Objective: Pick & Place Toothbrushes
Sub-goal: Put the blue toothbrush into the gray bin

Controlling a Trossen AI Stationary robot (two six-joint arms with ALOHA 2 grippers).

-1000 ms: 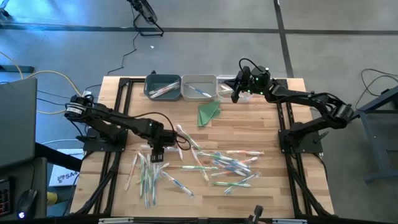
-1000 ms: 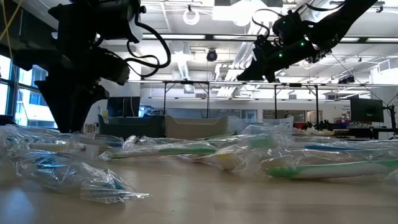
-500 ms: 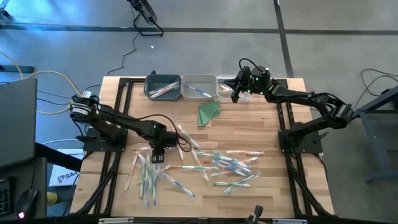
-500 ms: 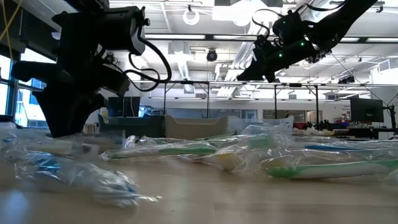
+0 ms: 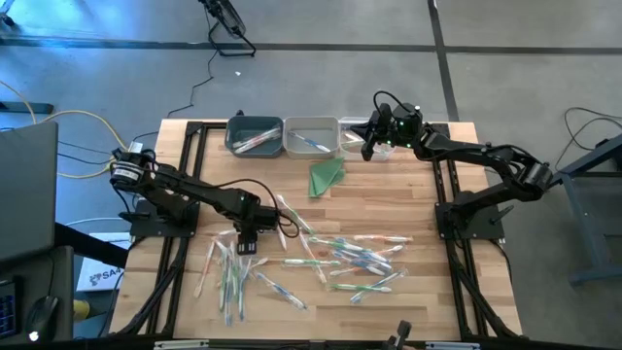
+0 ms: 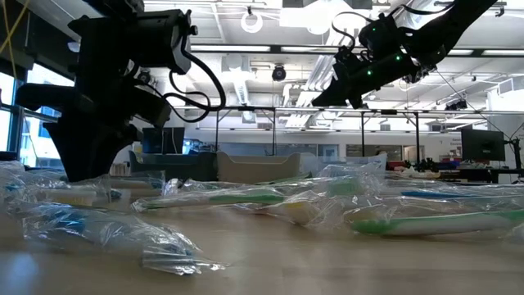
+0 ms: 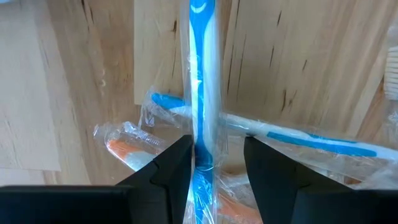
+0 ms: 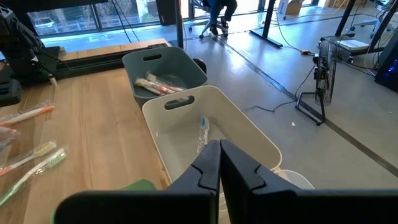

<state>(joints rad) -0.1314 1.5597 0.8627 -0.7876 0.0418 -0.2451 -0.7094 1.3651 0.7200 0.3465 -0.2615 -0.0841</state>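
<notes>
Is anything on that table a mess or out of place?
Yes. Wrapped toothbrushes lie scattered every which way across the table, some crossing each other, while the bins at the far edge hold only a few. A folded green cloth lies alone near the bins.
</notes>
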